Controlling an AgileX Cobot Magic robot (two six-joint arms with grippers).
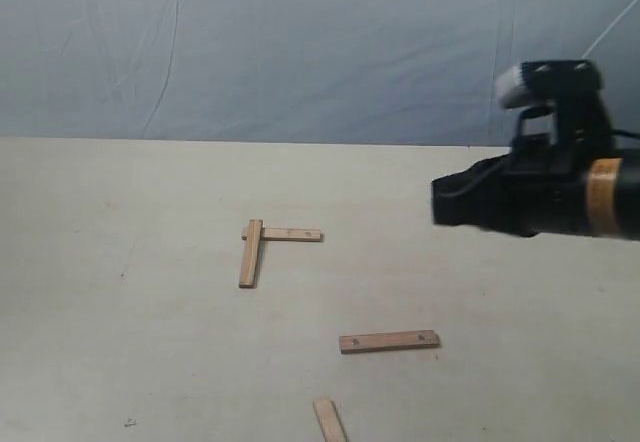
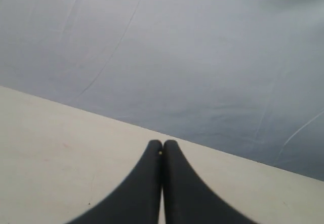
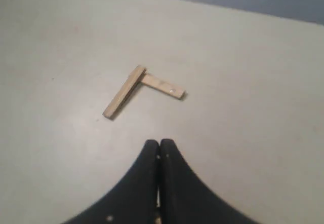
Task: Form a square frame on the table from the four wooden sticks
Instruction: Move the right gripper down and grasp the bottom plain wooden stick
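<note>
the four wooden sticks look like raw light-brown wood, properly matt. the table is a smooth pale cream top, matt too, with light scuffs and specks. the backdrop sheet reads as thin blue-grey cloth or plastic film, can't tell which, creased and with a faint sheen. the left gripper and right gripper both look like smooth black plastic or rubber, matt. the right arm has a dull black casing with a slightly shinier yellow-orange band.
</note>
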